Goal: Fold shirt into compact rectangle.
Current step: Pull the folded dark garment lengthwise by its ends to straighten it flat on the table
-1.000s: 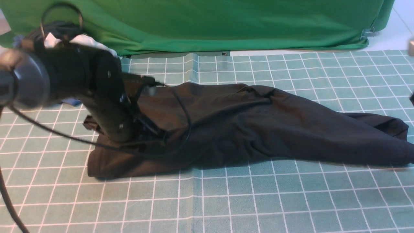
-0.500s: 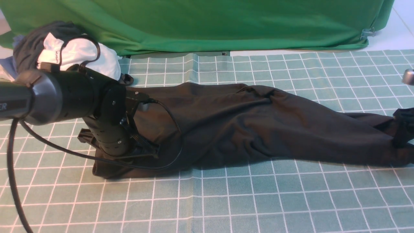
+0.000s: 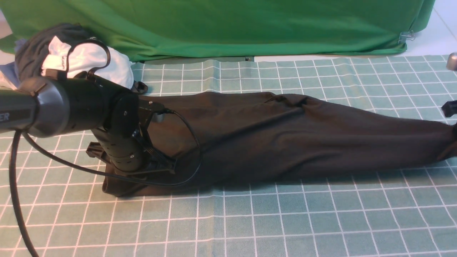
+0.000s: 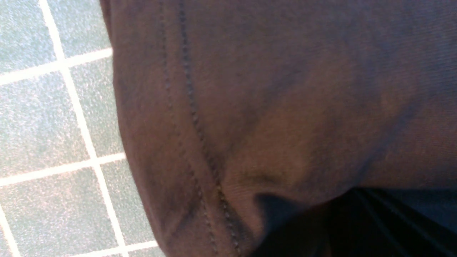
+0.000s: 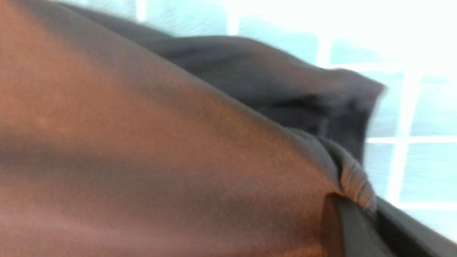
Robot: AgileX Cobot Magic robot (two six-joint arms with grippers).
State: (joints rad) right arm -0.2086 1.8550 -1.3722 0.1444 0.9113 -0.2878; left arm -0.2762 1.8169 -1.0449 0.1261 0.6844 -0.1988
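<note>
Right now your left gripper (image 3: pixel 155 167) is pinching shut on one end of the shirt (image 3: pixel 285 139), holding it low against the mat (image 3: pixel 250 221). Your right gripper (image 5: pixel 357 217) is clamping the opposite end, with fabric bunching at its finger. The shirt is stretching taut between them.

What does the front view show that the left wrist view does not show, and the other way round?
Only the front view: most of the length of the shirt, stretched across the mat; the left arm over its left end; a pile of clothes at the far left; the green cloth behind.
Only the left wrist view: the shirt's hem close up, with two rows of stitching.
Both: the black shirt and the green mat with white grid lines.
</note>
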